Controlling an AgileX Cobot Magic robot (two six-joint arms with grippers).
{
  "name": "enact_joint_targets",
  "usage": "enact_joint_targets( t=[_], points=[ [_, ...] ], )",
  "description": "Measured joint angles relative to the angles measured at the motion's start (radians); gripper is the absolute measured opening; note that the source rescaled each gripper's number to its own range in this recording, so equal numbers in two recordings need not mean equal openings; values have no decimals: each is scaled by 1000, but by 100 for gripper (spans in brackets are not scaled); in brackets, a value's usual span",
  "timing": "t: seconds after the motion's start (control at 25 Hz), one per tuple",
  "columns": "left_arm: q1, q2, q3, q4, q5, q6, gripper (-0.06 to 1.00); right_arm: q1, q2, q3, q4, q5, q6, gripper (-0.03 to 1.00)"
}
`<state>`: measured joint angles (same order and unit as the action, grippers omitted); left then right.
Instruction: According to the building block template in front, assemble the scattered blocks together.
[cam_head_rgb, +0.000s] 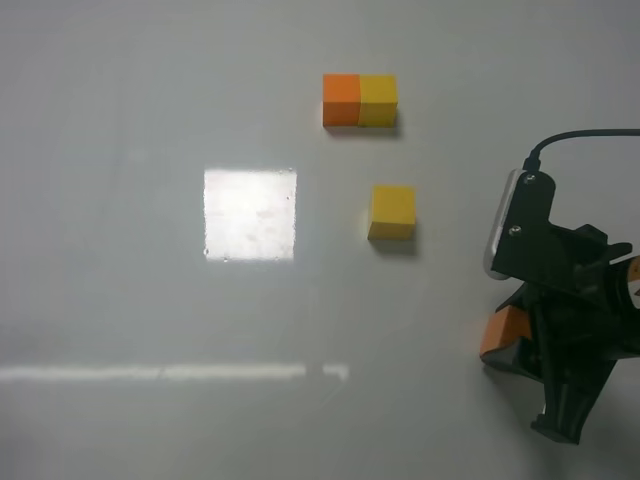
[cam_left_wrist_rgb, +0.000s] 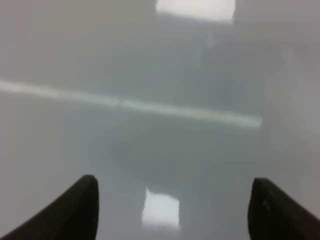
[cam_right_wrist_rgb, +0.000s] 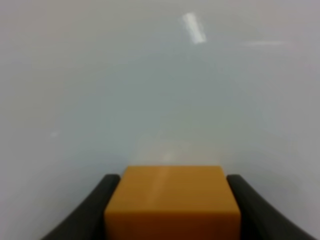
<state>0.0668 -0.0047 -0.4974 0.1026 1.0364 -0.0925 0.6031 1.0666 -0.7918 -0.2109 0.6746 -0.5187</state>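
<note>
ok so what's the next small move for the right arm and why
Probably lift the orange cube and carry it to the yellow cube's left side in the high view: the right gripper is shut on it, and the template shows orange left of yellow.

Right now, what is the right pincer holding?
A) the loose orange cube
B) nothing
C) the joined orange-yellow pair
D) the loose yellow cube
A: the right wrist view shows the orange cube clamped in the right pincer, while the yellow cube and the joined pair lie apart from it in the high view.
</note>
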Motion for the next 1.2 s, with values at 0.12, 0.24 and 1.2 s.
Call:
enact_joint_targets(
  t=[0.12, 0.24, 1.2],
  points=[
    [0, 0, 0, 0, 0, 0, 61, 0, -6, -2, 1, 20, -5, 0],
    [0, 0, 0, 0, 0, 0, 61, 0, -22, -47, 1, 97, -29, 0],
    [0, 0, 0, 0, 0, 1, 61, 440, 266, -677, -285, 494, -43, 0]
  ],
)
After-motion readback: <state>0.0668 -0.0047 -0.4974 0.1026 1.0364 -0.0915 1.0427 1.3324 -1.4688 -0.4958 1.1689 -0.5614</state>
